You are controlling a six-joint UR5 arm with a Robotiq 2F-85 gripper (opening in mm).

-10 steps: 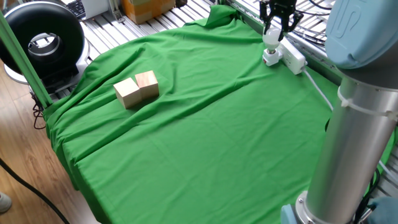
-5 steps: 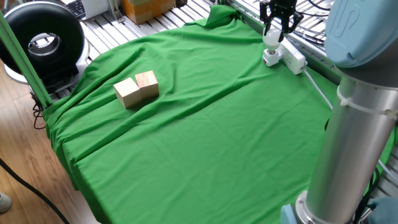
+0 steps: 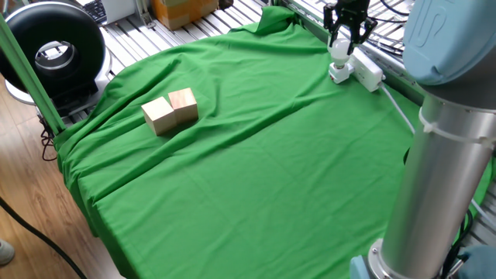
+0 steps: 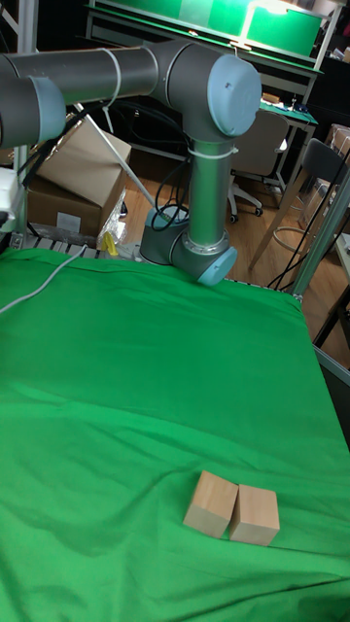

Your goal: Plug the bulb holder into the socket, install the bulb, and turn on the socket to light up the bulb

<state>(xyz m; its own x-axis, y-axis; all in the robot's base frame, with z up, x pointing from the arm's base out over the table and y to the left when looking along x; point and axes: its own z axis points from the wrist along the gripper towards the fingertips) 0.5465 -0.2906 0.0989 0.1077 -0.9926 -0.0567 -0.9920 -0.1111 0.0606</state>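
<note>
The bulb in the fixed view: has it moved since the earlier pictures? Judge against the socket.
Yes. The bulb, held by the gripper, has come down slightly toward the bulb holder plugged into the socket.

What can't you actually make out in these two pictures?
- Fixed view: whether the bulb is fully screwed into the holder; too small.
- Fixed view: the socket switch; too small.
- Tall view: tool, bulb and socket cut off at the left edge.
</note>
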